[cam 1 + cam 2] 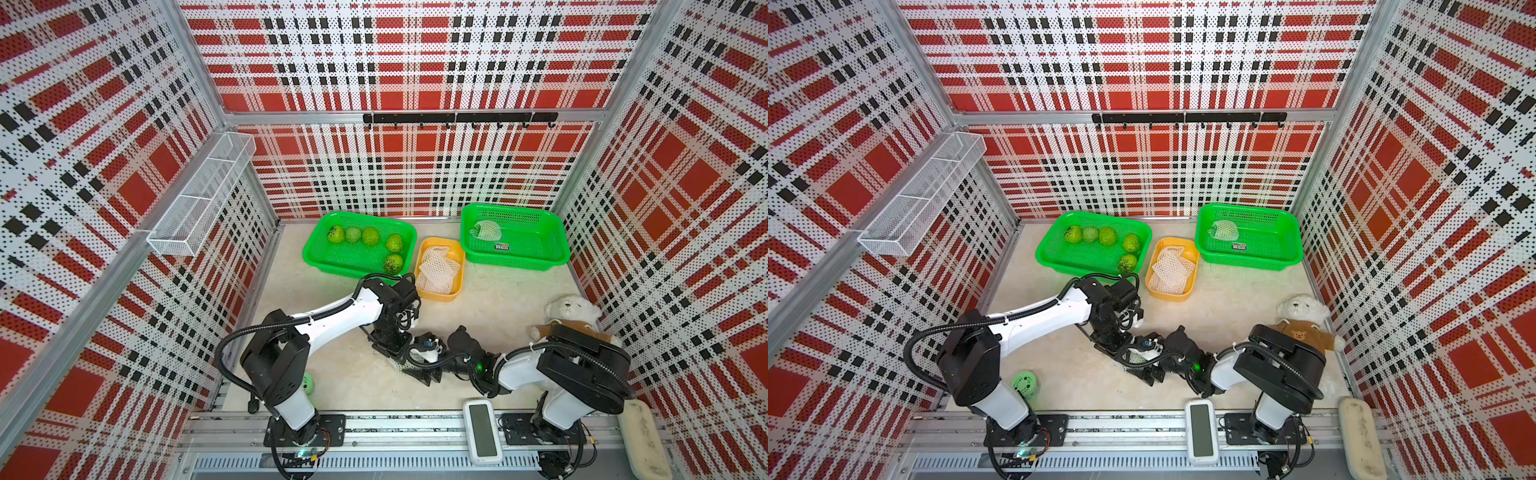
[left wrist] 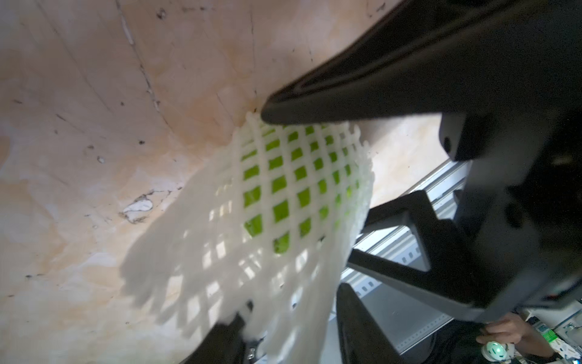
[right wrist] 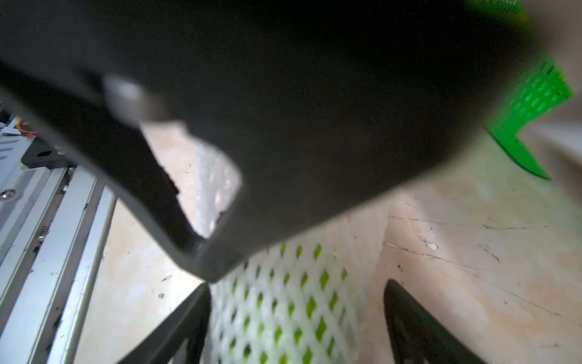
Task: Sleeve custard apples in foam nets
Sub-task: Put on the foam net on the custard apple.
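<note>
Toward six o'clock on the surface (image 1: pixel 357 386), a custard apple (image 2: pixel 280 184) sits inside a foam net (image 2: pixel 220 252) between both hands. The left hand (image 2: pixel 248 217) has its fingers parted, with the net stretched across them. The right hand (image 3: pixel 296 286) is spread around the net, one finger touching it and one clear. Five bare custard apples (image 1: pixel 370 236) lie in the basket (image 1: pixel 345 259) at eleven o'clock.

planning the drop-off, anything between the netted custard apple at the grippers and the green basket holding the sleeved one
Nothing visible. Bare table lies between the netted custard apple and that green basket; the yellow tray of foam nets sits just beside the line, the plush bear well off the other side.
</note>
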